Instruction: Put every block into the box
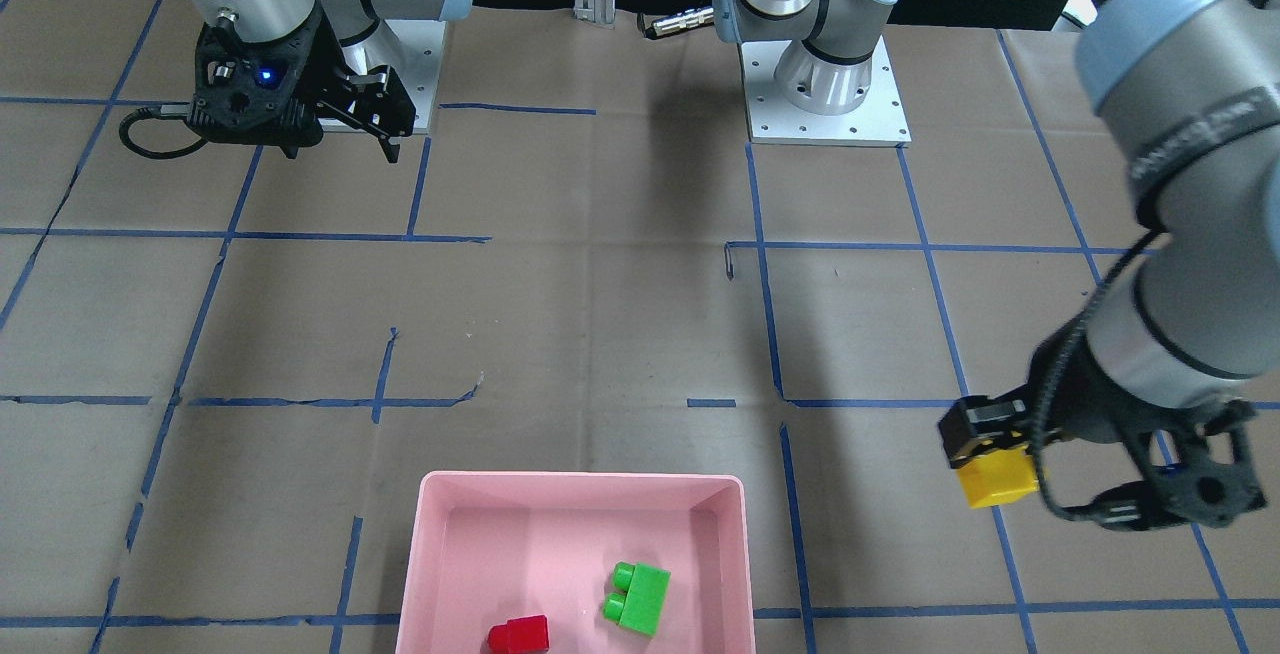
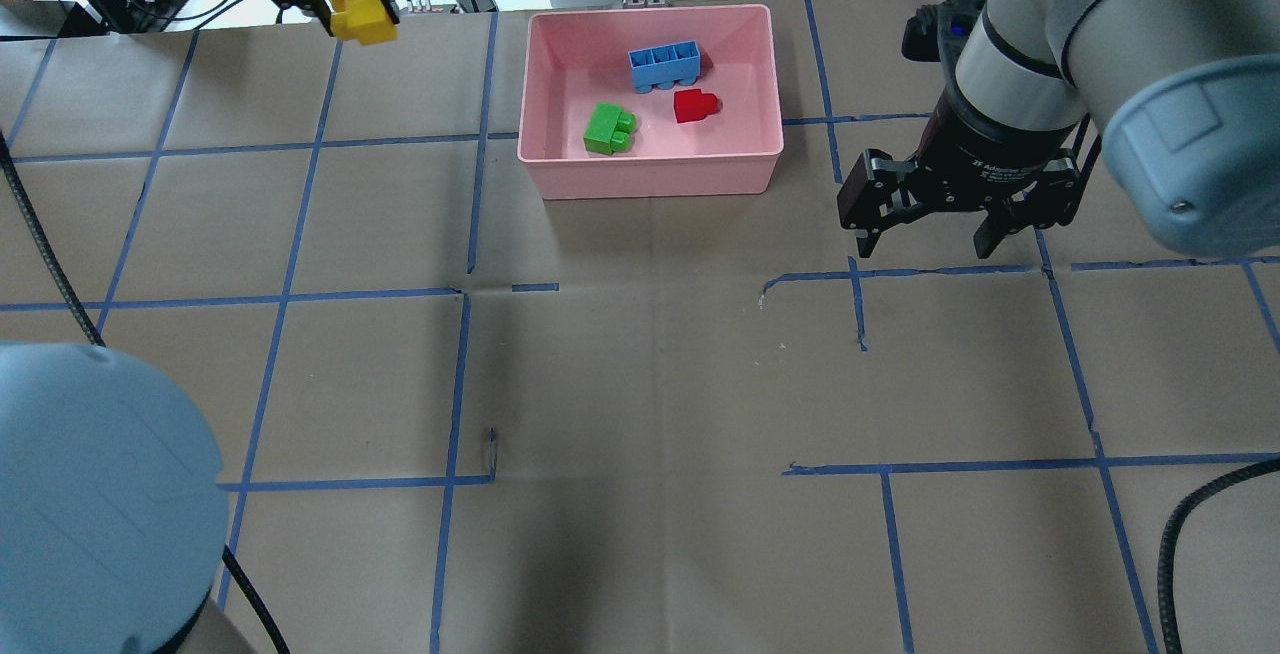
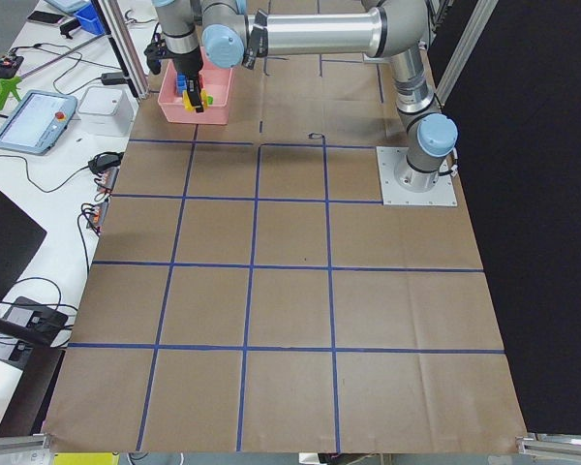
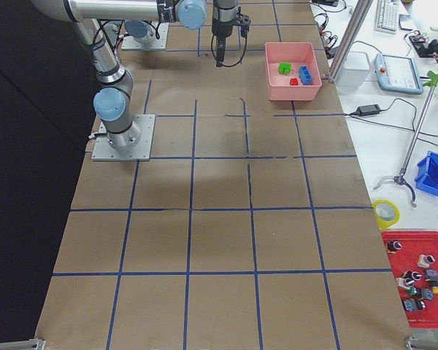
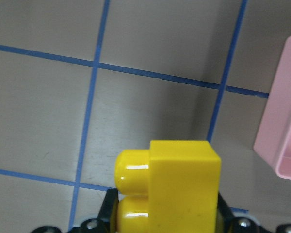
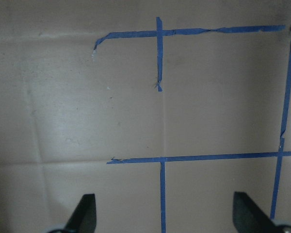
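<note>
Left gripper [image 2: 350, 6] pinching the yellow block [image 2: 362, 18], studs sticking out past the fingertips, held clear of the paper-covered table [image 2: 640, 384]. In the left wrist view I see the block filling the bottom of the frame and a corner of the box [image 2: 650, 179] at the right edge. The box sits off that gripper's right side, apart from it.

Inside the box: green block [image 2: 609, 127], red block [image 2: 694, 105] and blue block [image 2: 664, 66], each lying loose, none stacked.

Right gripper [image 2: 925, 244] spread wide, nothing between its fingers [image 6: 85, 213], hanging over bare paper. The box lies to its left and a little forward, not under it.
</note>
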